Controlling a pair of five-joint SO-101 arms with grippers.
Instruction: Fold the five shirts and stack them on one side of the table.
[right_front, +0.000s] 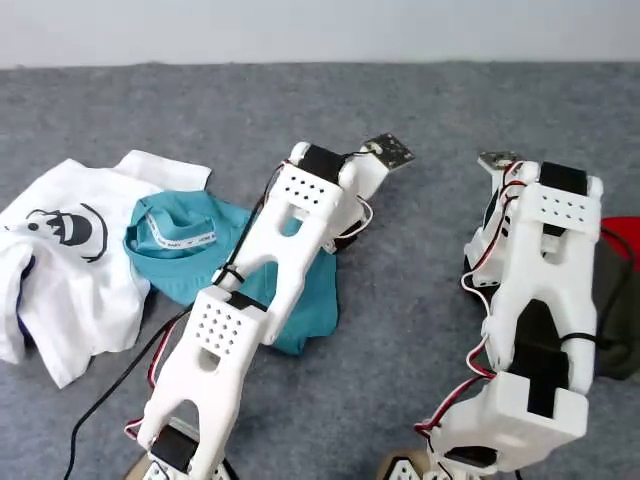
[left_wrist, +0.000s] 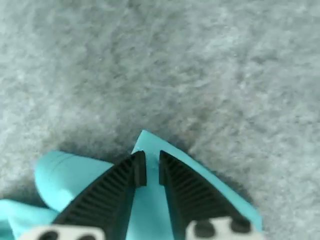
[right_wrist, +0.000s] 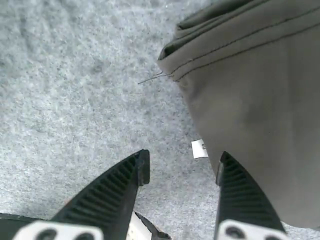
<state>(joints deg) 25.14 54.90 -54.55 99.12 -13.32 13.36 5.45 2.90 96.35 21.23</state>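
The left gripper (left_wrist: 152, 167) has its jaws drawn almost together, with only a narrow slit between them, and a corner of the teal shirt (left_wrist: 65, 175) is pinched in that slit. The corner's tip pokes out just past the fingertips and casts a shadow on the grey felt table (right_front: 420, 110), so it seems raised off the surface, probably to carry that edge over for a fold. In the high view the teal shirt lies crumpled left of centre under the left arm (right_front: 270, 260), its left edge overlapping a white printed shirt (right_front: 70, 270) spread unfolded at the far left. The right gripper (right_wrist: 184, 162) has its jaws partly open and holds nothing. It hangs over bare felt at the hem of an olive shirt (right_wrist: 250, 90), one finger just over the cloth and a small white tag (right_wrist: 200, 148) between the jaws, placed as if to take that edge. A red shirt (right_front: 625, 235) shows at the right edge, and no folded stack is evident yet.
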